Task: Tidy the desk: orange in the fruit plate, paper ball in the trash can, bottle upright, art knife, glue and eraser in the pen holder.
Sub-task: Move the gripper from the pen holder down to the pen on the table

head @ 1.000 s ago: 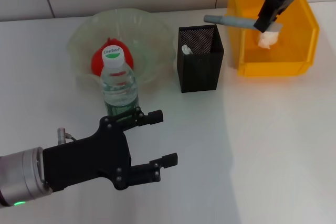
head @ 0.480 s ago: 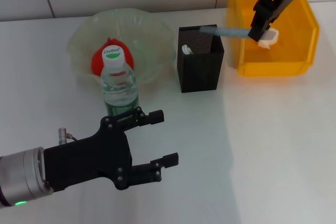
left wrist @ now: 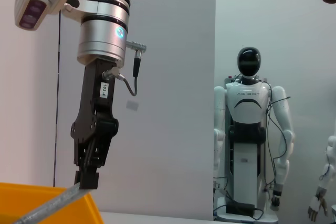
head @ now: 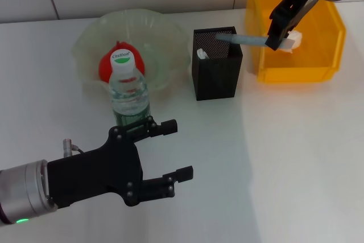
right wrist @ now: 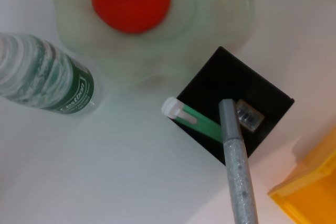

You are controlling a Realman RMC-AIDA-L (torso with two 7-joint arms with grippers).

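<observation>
My right gripper [head: 274, 37] is shut on the grey art knife [head: 242, 39], held nearly level with its tip over the open top of the black mesh pen holder [head: 216, 78]. In the right wrist view the art knife [right wrist: 239, 171] hangs above the pen holder [right wrist: 265, 95], which contains a green glue stick [right wrist: 197, 120] and a small pale eraser [right wrist: 248, 115]. The orange [head: 106, 68] lies in the translucent fruit plate [head: 148, 27]. The bottle [head: 129, 92] stands upright before the plate. A paper ball [head: 293, 41] lies in the yellow trash can [head: 296, 72]. My left gripper [head: 173, 152] hovers open near the front.
The trash can stands just right of the pen holder, close under my right arm. The left wrist view shows the right gripper [left wrist: 86, 179] with the knife over the trash can's corner [left wrist: 47, 205]. White tabletop lies in front and to the right.
My right gripper has lowered the art knife a little, with its tip above the pen holder. The left arm has not moved.
</observation>
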